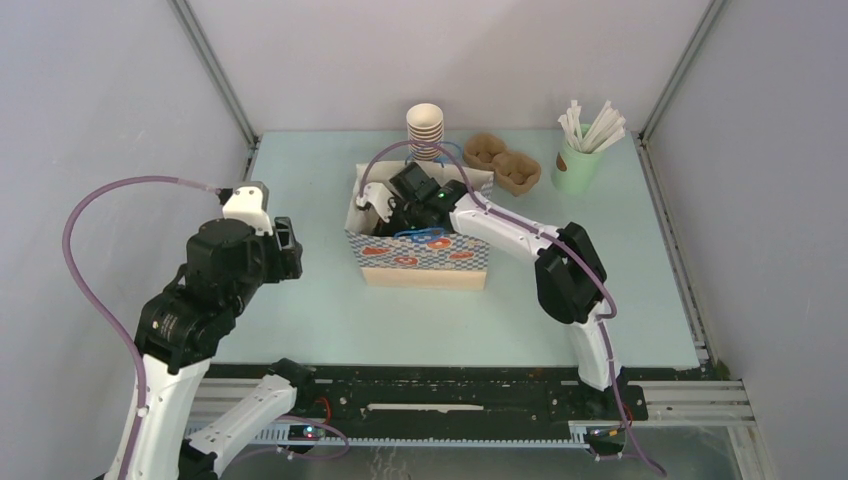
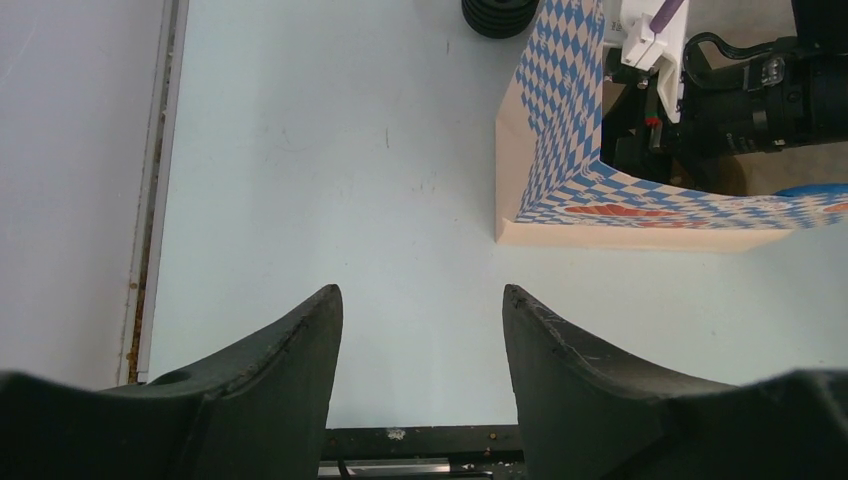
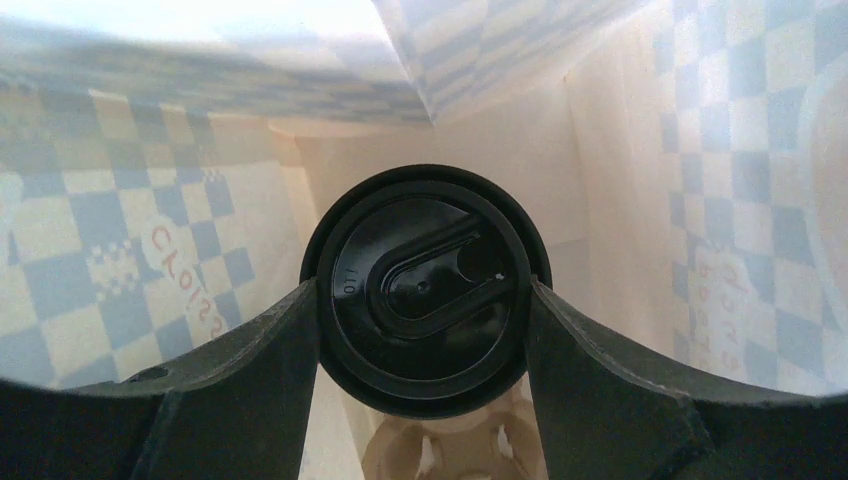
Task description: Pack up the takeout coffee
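The takeout coffee [image 3: 425,265] shows in the right wrist view as a cup under a black lid, low inside the blue-and-white checked paper bag [image 1: 420,258]. My right gripper [image 3: 425,300] reaches down into the bag [image 3: 110,260], its two fingers pressed against opposite sides of the lid. Under the cup lies a brown moulded-pulp tray [image 3: 450,450]. In the top view only the right wrist [image 1: 415,195] shows above the bag's mouth. My left gripper [image 2: 420,295] hangs open over bare table, left of the bag [image 2: 560,130], holding nothing.
Behind the bag stands a stack of white paper cups [image 1: 425,130]. To its right are a pulp cup tray [image 1: 503,160] and a pale green cup of white straws [image 1: 578,165]. A black ribbed round thing [image 2: 500,15] sits at the bag's far corner.
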You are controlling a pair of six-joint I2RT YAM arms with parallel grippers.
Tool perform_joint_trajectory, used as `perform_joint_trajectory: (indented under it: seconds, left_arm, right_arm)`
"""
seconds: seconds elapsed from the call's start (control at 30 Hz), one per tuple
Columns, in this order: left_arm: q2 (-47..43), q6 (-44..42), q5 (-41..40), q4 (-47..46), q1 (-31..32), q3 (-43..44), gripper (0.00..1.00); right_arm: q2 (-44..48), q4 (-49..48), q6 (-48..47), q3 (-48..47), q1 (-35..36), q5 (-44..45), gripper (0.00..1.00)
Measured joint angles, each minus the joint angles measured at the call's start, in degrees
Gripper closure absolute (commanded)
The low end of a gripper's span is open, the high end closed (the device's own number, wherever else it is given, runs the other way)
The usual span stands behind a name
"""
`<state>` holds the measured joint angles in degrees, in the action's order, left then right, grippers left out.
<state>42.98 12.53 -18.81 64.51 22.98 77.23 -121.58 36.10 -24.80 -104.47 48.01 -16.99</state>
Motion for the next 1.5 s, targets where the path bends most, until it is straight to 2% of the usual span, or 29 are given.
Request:
perform_joint_trajectory:
  seconds: [0.4, 0.73, 0.93, 1.03, 1.17, 1.4, 1.5]
  left_arm:
    - [-0.1, 0.6, 0.3, 0.0, 0.0, 0.0, 0.36]
    - [-0.1, 1.0, 1.2, 0.0, 0.0, 0.0, 0.36]
    - [-0.1, 1.0, 1.2, -0.1, 0.0, 0.1, 0.37]
    - [0.0, 1.0, 1.2, -0.3, 0.0, 0.1, 0.37]
    - [0.9, 1.0, 1.1, -1.0, 0.0, 1.1, 0.37]
    - [2.3, 1.1, 1.0, -2.8, 0.0, 3.1, 0.36]
    - [2.5, 1.3, 1.0, -3.0, 0.0, 3.4, 0.36]
  right_arm:
    - [-1.7, 4.5, 1.2, -2.2, 0.0, 1.7, 0.79]
    - [-1.7, 3.2, 2.3, -1.2, 0.0, 1.7, 0.76]
    - [-0.9, 4.4, 3.1, -2.3, 0.0, 1.9, 0.55]
    - [-1.4, 6.5, 4.4, -5.1, -0.3, 1.9, 0.4]
    - [-3.2, 10.2, 6.3, -9.4, -0.9, 1.4, 0.29]
    - [-3.8, 14.6, 10.3, -12.1, -2.0, -0.3, 0.01]
    - [-3.5, 15.5, 11.6, -12.1, -1.9, -0.7, 0.0]
